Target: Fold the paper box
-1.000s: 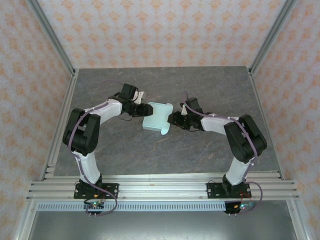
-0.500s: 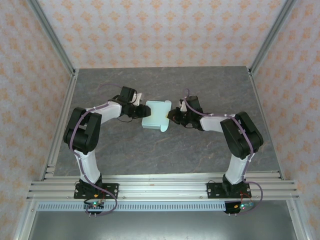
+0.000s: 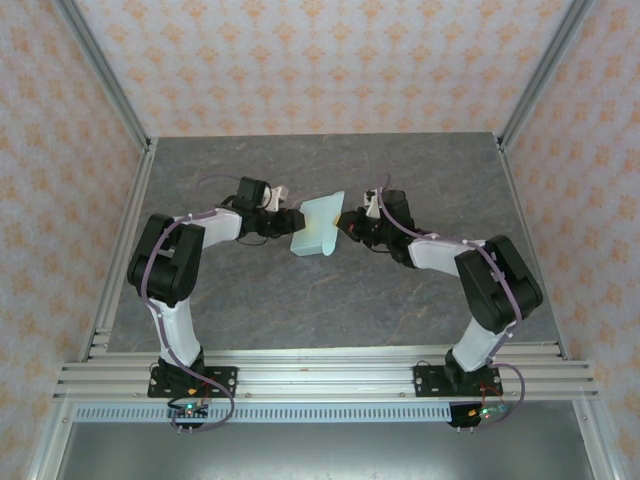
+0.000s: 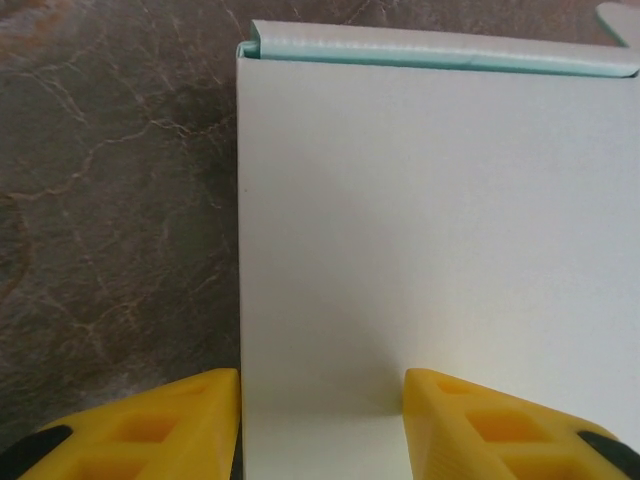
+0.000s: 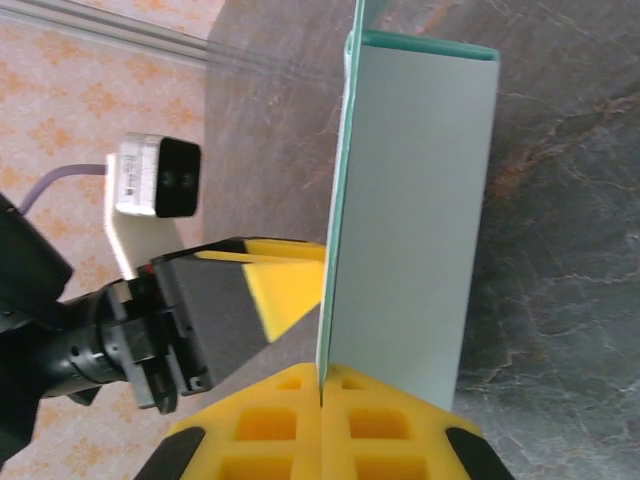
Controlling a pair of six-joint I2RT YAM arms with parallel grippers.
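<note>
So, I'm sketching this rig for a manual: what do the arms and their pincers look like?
Both the left arm and right arm have white links, bulky black joints and a thin purple cable running along them. The left pincer and right pincer have chunky yellow fingers with moulded recesses and black bases.

The table (image 3: 400,300) is being viewed from high above and behind the arm bases (image 3: 190,380), at a distance, facing forward and down. The paper box (image 3: 316,226) is being framed very closely by both wrist cameras, from opposite sides, along their yellow fingers (image 4: 130,430). It is being shared by all three views.
</note>
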